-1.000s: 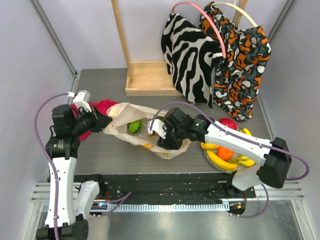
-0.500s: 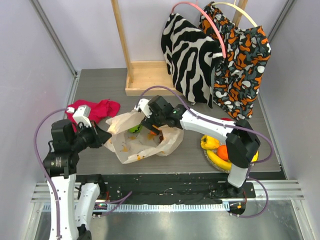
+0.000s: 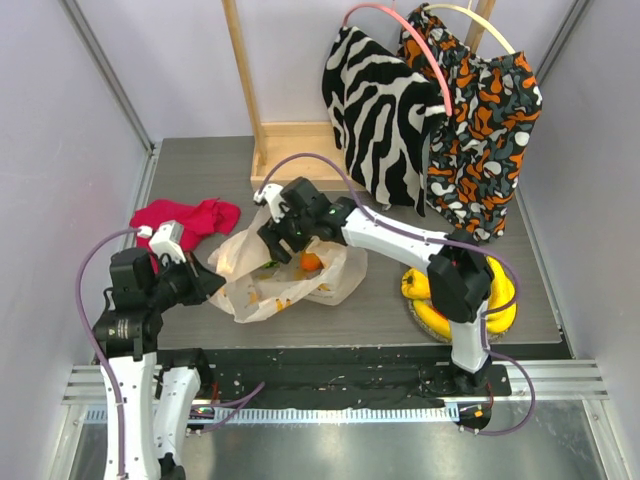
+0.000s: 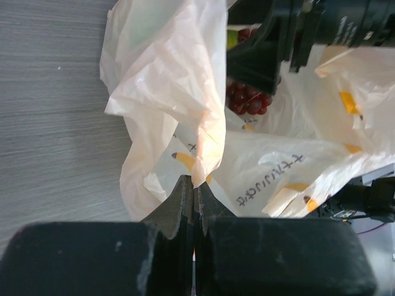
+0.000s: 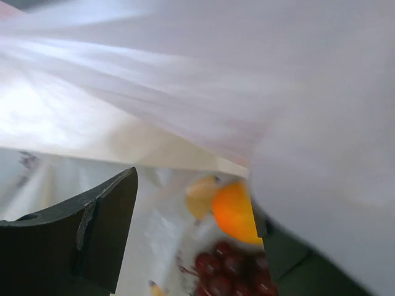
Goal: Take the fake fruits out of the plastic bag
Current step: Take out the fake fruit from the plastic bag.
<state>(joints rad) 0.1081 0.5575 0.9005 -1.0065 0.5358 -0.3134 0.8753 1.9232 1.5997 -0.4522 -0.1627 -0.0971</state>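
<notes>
Left gripper (image 4: 193, 185) pinched shut on the bag (image 3: 290, 285) rim mid-desk, right gripper (image 5: 191, 209) spread wide and empty inside its mouth above orange (image 5: 233, 209) and grapes (image 5: 225, 268); bananas (image 3: 440, 322) already out, so seemingly partly done.

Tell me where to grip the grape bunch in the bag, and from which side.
Pinch the grape bunch across its lumpy middle, probably coming in through the open mouth of the plastic bag, where the open right gripper points. Film covers its other sides, and the orange lies close beside it.
</notes>
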